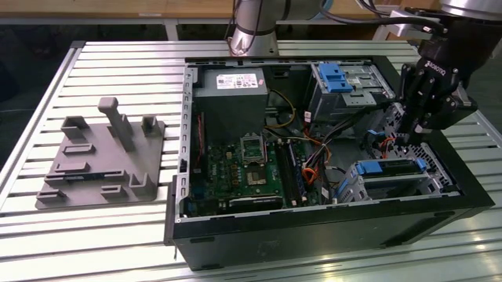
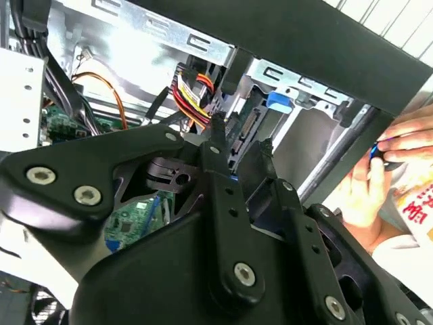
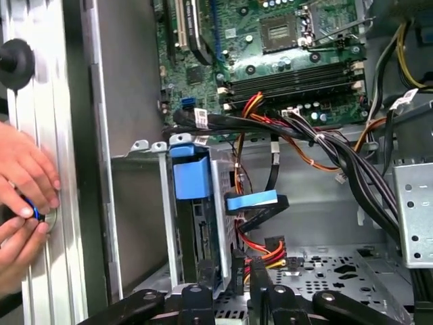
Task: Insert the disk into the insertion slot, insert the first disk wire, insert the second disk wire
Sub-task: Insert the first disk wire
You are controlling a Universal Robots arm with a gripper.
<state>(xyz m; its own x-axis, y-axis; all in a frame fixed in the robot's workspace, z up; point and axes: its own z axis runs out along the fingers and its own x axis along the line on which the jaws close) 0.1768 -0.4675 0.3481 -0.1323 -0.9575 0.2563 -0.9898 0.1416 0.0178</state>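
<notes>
Disk: flat silver hard drive in bright blue plastic caddy (image 1: 392,167) sits seated in silver perforated sheet-metal slot (image 1: 362,189); insertion judged done | Pincer (image 1: 406,138): at about the top rim of black computer case (image 1: 314,229), beside red-yellow wire bundle (image 3: 267,249), likely for wiring | grip: cannot tell

Matt black hand (image 1: 406,140); bare silver perforated sheet-metal insertion slot (image 1: 354,189), lower right of the exterior view; shiny ribbed metal tabletop (image 1: 117,235).
</notes>
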